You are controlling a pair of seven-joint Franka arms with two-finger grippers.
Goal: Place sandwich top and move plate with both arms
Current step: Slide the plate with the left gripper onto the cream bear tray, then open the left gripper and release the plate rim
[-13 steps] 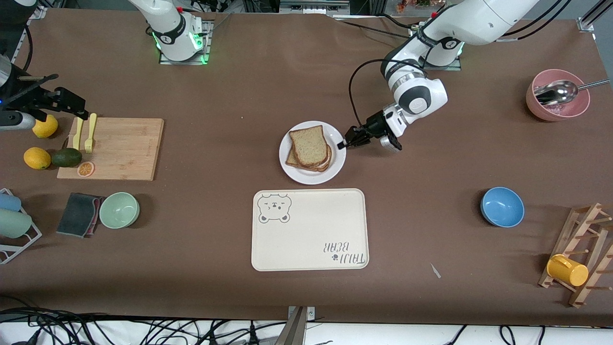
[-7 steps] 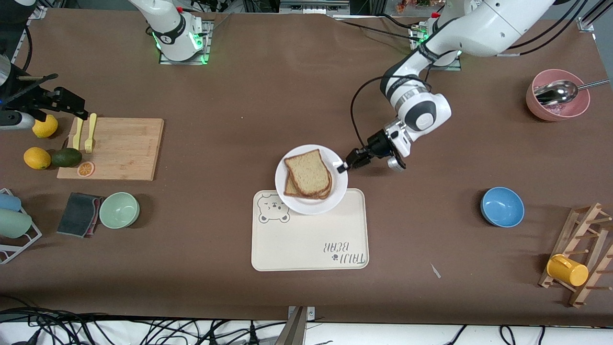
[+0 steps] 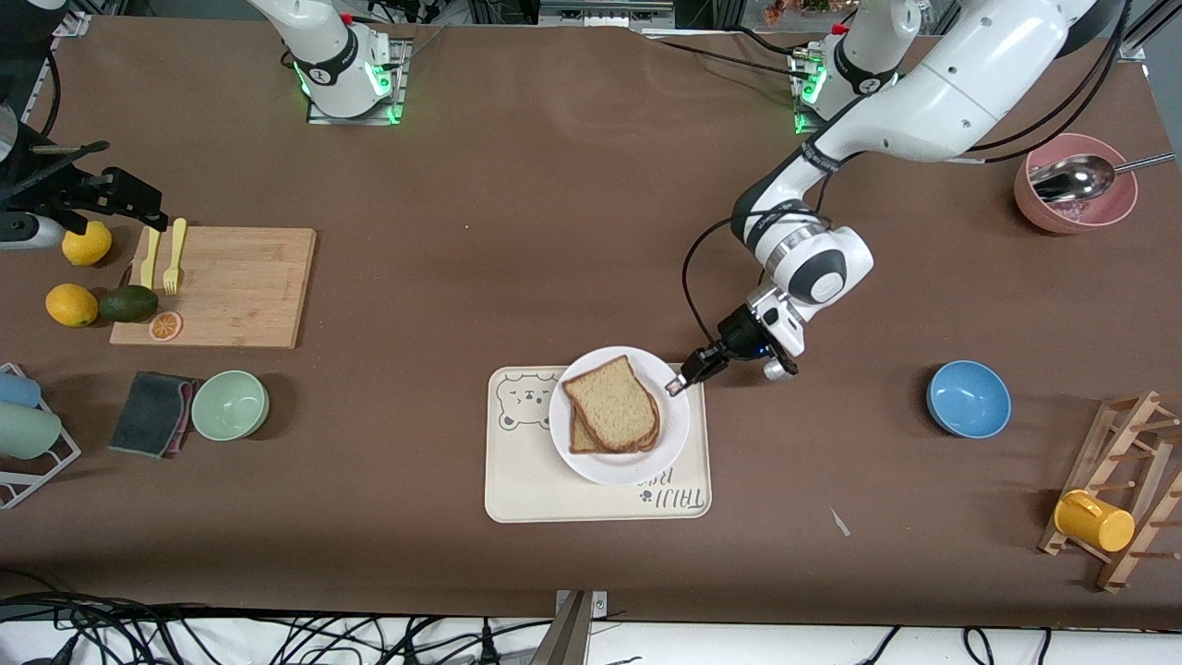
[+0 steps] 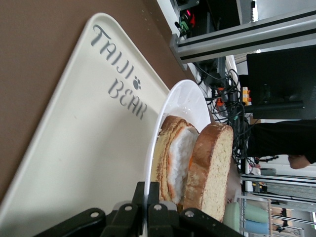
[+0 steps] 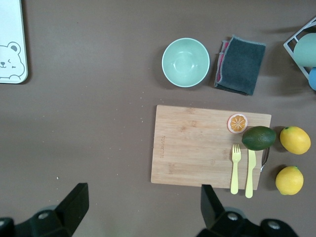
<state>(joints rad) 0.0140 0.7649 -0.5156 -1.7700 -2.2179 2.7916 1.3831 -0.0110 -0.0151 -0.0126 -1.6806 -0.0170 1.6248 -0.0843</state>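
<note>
The white plate (image 3: 621, 469) hangs over the beige bear tray (image 3: 526, 480), covering part of its lettering. My left gripper (image 3: 677, 386) is shut on the plate's rim at the edge toward the left arm's end. The sandwich top (image 3: 612, 402) lies on the plate as the upper slice of a stack. In the left wrist view my left gripper (image 4: 148, 190) pinches the thin rim of the plate (image 4: 185, 103), and the sandwich top (image 4: 212, 168) sits over a white and orange filling (image 4: 178, 158) above the tray (image 4: 89, 138). My right gripper (image 3: 138, 199) waits open over the table by the lemons, nothing between its fingers (image 5: 71, 207).
A wooden cutting board (image 3: 217, 286) with a yellow fork and knife, lemons and an avocado lie at the right arm's end. A green bowl (image 3: 230, 405) and a grey cloth sit nearer the camera. A blue bowl (image 3: 968, 398), a pink bowl (image 3: 1071, 185) and a mug rack (image 3: 1117, 499) stand at the left arm's end.
My left gripper has carried the plate with the sandwich toward the front camera, from the bare table to over the tray. The right arm has not moved.
</note>
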